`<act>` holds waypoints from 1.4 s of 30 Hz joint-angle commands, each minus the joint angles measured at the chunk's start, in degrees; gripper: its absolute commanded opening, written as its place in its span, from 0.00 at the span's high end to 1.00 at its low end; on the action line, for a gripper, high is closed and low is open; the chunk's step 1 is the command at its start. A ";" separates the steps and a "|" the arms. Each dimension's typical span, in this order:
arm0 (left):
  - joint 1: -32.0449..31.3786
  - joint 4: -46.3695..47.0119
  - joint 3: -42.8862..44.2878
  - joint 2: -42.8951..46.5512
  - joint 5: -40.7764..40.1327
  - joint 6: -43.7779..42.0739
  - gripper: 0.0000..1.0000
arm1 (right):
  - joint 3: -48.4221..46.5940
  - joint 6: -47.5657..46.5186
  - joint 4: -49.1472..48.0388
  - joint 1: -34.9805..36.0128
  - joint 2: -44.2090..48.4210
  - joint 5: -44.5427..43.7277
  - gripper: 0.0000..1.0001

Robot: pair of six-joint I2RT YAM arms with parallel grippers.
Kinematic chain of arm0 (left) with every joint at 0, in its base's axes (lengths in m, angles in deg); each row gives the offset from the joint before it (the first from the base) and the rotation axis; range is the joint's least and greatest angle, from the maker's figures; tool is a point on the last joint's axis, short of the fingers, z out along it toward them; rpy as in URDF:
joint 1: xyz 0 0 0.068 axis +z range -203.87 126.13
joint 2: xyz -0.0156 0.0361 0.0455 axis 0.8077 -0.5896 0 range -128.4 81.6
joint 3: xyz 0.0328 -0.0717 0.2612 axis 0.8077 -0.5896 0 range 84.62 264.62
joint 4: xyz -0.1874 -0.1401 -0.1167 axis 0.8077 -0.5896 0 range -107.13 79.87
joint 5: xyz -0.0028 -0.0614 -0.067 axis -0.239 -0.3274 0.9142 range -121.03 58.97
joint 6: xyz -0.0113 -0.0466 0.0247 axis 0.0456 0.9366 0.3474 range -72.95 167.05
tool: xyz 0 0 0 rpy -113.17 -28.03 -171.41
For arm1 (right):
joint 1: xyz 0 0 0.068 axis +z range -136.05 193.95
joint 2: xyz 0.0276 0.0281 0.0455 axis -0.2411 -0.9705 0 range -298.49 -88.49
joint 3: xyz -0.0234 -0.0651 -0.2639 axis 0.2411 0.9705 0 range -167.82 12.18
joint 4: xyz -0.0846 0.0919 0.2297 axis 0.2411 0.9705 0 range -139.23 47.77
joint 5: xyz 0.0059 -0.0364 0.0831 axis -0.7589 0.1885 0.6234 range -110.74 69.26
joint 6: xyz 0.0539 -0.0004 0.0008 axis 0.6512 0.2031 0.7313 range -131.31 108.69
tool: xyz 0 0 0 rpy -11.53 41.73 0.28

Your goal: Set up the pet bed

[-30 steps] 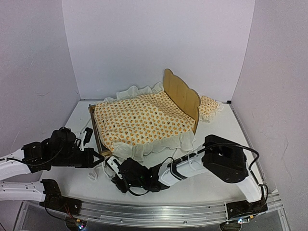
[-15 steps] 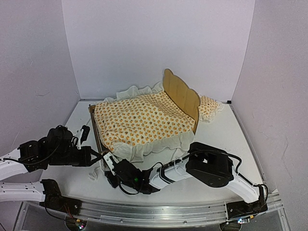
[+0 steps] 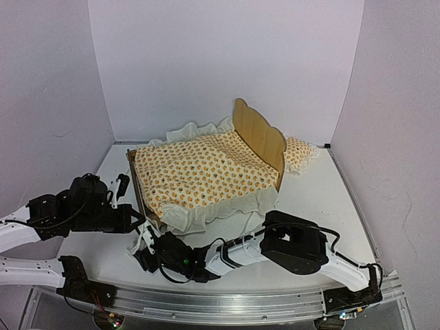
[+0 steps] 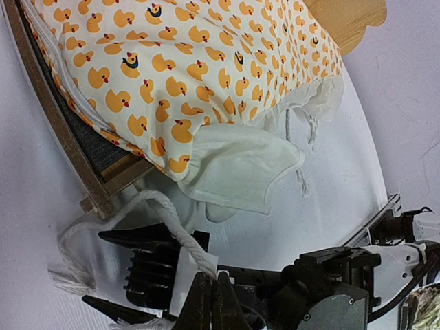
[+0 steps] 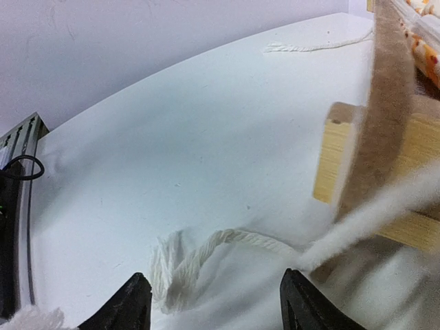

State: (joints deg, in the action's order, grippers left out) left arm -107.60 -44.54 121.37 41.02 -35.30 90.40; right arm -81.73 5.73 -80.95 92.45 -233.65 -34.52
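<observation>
The pet bed (image 3: 137,185) stands mid-table, its plywood frame filled by duck-print bedding (image 3: 206,168) with a white ruffle; the scalloped headboard (image 3: 260,134) rises at the right. A white rope (image 4: 168,213) runs from the bed's near left corner (image 4: 93,196). My left gripper (image 4: 210,289) is shut on this rope, just off that corner (image 3: 137,223). My right gripper (image 3: 146,258) lies low on the table under the left one, open, with the rope's frayed end (image 5: 175,265) lying between its fingertips (image 5: 134,299). The frame's corner post (image 5: 340,161) shows at the right.
A small matching pillow (image 3: 300,152) lies behind the headboard. A second loose string (image 5: 309,47) lies farther along the bed's left side. White walls close in on the left, the back and the right, and a metal rail (image 3: 227,306) runs along the near edge.
The right arm has reached farther left along the table's front and its jaws have spread wider. The left gripper has risen slightly, still pinching the rope.
</observation>
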 commanded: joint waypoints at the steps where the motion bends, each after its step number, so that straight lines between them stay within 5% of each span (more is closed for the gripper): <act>1: -0.32 0.93 3.49 -0.70 -0.63 -0.93 1.00 | -6.51 -0.34 1.46 1.39 -3.32 -1.70 0.33; 4: -0.32 0.93 3.59 -0.70 -0.40 -0.92 1.00 | -9.39 -1.47 4.73 1.83 -5.55 -5.17 0.37; 14: -0.33 0.42 2.01 1.36 -0.96 -0.29 1.00 | -10.08 -3.53 9.74 2.27 -5.59 -6.05 0.86; 18: -0.32 0.08 1.97 1.39 -0.88 -0.66 1.00 | -1.16 -3.99 9.92 2.36 1.14 -4.69 1.00; 26: -0.23 -0.65 -0.56 0.89 4.87 -0.81 1.00 | 29.74 -0.73 9.31 0.41 26.41 -1.91 1.00; 31: -0.32 -2.08 -3.46 -1.94 14.62 1.60 1.00 | 33.24 3.47 9.49 -3.14 29.50 6.11 1.00; 37: -0.32 -5.79 -5.26 -3.49 13.67 4.42 1.00 | 31.86 5.71 10.19 -6.51 28.81 10.54 1.00; 39: -0.32 -6.28 -4.36 -5.75 12.42 4.55 0.87 | 30.51 5.23 10.43 -6.80 28.11 11.53 1.00; 42: -0.34 -6.58 -1.63 -6.91 9.17 4.00 0.37 | 29.38 4.55 10.54 -7.00 27.50 11.46 1.00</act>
State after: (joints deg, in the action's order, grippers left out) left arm -107.74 -50.33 115.97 35.27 -23.00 93.96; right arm -49.08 9.94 -69.32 85.11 -206.57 -25.60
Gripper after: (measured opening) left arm 0.332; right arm 0.023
